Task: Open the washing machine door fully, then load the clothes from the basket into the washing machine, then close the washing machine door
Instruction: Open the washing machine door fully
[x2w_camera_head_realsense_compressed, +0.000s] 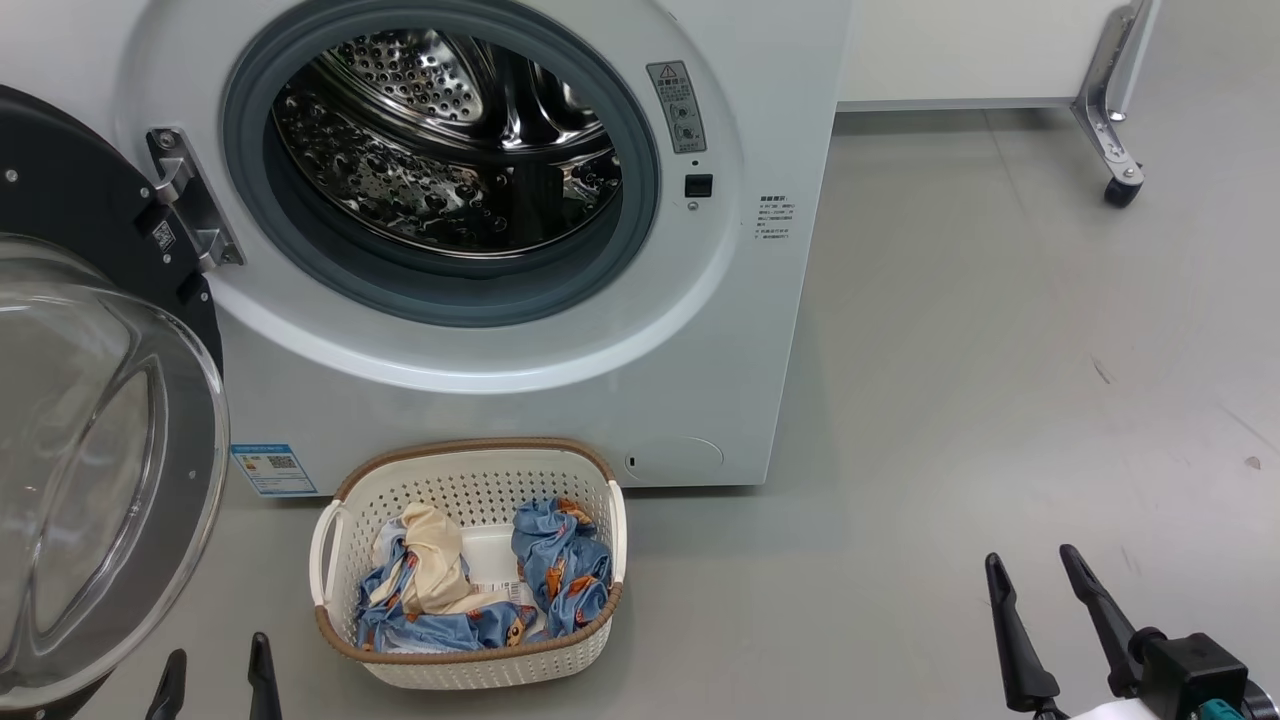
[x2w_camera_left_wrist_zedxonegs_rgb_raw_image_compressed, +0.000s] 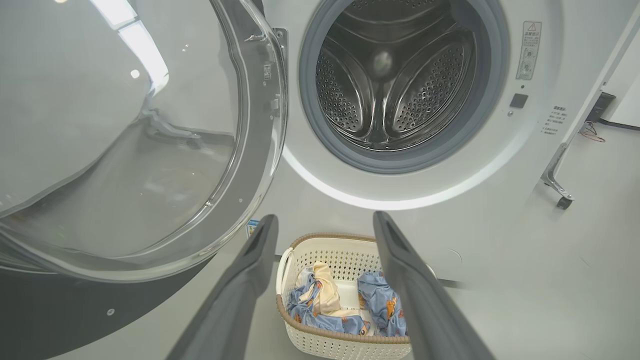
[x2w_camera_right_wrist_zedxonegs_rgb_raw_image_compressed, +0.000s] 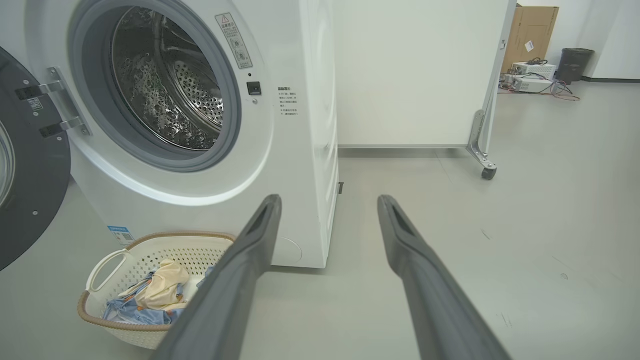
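Note:
The white washing machine (x2w_camera_head_realsense_compressed: 560, 400) stands with its steel drum (x2w_camera_head_realsense_compressed: 450, 150) exposed and bare. Its black washing machine door (x2w_camera_head_realsense_compressed: 90, 450) with the domed glass window is swung open to the left on its metal hinge (x2w_camera_head_realsense_compressed: 190, 200). On the floor in front sits the cream basket (x2w_camera_head_realsense_compressed: 470, 480) holding the clothes (x2w_camera_head_realsense_compressed: 560, 575): light blue printed pieces and a cream cloth (x2w_camera_head_realsense_compressed: 435, 555). My left gripper (x2w_camera_head_realsense_compressed: 215, 660) is open at the bottom left, beside the basket and near the door's edge. Open too, my right gripper (x2w_camera_head_realsense_compressed: 1035, 575) hovers low at the right, well away from the basket.
A white panel on a metal leg with a caster (x2w_camera_head_realsense_compressed: 1122, 190) stands behind the machine at the right. Grey floor (x2w_camera_head_realsense_compressed: 1000, 400) spreads to the right. Far back in the right wrist view are a cardboard box (x2w_camera_right_wrist_zedxonegs_rgb_raw_image_compressed: 532, 30), a dark bin (x2w_camera_right_wrist_zedxonegs_rgb_raw_image_compressed: 572, 62) and cables.

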